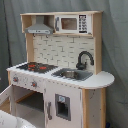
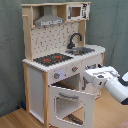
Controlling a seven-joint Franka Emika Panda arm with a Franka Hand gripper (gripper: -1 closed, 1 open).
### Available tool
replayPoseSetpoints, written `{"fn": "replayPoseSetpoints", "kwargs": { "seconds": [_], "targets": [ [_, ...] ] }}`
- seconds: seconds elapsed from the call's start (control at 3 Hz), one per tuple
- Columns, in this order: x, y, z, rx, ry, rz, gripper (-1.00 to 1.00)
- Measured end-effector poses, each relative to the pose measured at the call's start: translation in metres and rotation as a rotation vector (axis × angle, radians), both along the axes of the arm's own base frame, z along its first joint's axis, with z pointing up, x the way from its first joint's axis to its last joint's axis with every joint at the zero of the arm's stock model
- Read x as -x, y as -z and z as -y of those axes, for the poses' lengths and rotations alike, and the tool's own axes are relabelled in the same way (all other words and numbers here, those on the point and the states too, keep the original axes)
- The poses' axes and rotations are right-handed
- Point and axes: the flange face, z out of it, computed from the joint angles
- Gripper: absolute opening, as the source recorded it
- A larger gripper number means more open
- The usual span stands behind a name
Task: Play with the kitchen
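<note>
1. Looking at the kitchen [image 1: 60, 75] in both exterior views: white + light wood, standing on a wood floor w/ a grey curtain [image 1: 115, 45] hanging behind it.
2. Spotting up top a grey hood [image 2: 49, 21] and a small microwave [image 2: 76, 11] sitting side by side on the upper shelf.
3. Seeing on the counter a black-red hob [image 1: 36, 66], then the sink [image 1: 72, 74] w/ a black faucet [image 1: 84, 59] arching over it.
4. Hanging wide open: the windowed oven door [image 2: 71, 102], swung out toward the near side in the second exterior view.
5. Hovering at the second exterior view's right, just beside the oven door's top edge: white arm w/ gripper [image 2: 95, 76].
6. Can't tell if the claw is open or closed, tbh; not obviously gripping anything.
</note>
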Motion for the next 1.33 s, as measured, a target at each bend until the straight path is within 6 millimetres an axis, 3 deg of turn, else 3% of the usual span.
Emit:
{"fn": "replayPoseSetpoints", "kwargs": {
  "seconds": [0.33,1.33],
  "targets": [
    [-0.017,0.011,0.018,-0.011,-0.010,-0.003,1.00],
    [-0.050,-0.052,0.044,-0.031,-0.043,-0.071,1.00]
  ]
}}
